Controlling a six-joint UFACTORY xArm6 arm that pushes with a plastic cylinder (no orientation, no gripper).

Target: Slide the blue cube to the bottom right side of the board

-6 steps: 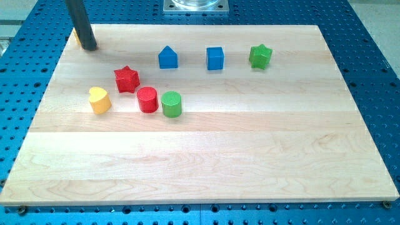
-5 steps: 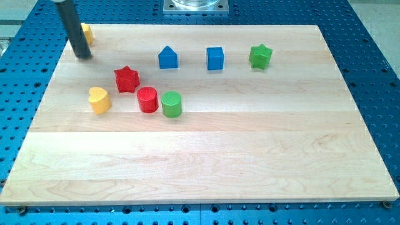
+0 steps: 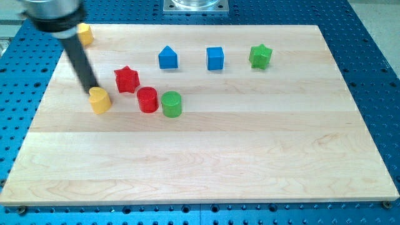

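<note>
The blue cube [image 3: 215, 58] sits near the view's top, right of centre, on the wooden board [image 3: 250, 150]. My tip [image 3: 92, 89] is far to its left, touching the top-left edge of the yellow heart block [image 3: 100, 100]. The rod slants up to the view's top left. A blue house-shaped block [image 3: 167, 57] lies left of the cube and a green star [image 3: 260, 56] lies right of it.
A red star [image 3: 126, 79], a red cylinder [image 3: 147, 99] and a green cylinder [image 3: 171, 104] cluster right of the yellow heart. A small yellow block [image 3: 85, 34] sits at the board's top left corner. A blue perforated table [image 3: 375, 50] surrounds the board.
My tip has moved from the board's top left corner down and slightly right to the yellow heart. The blocks have not moved.
</note>
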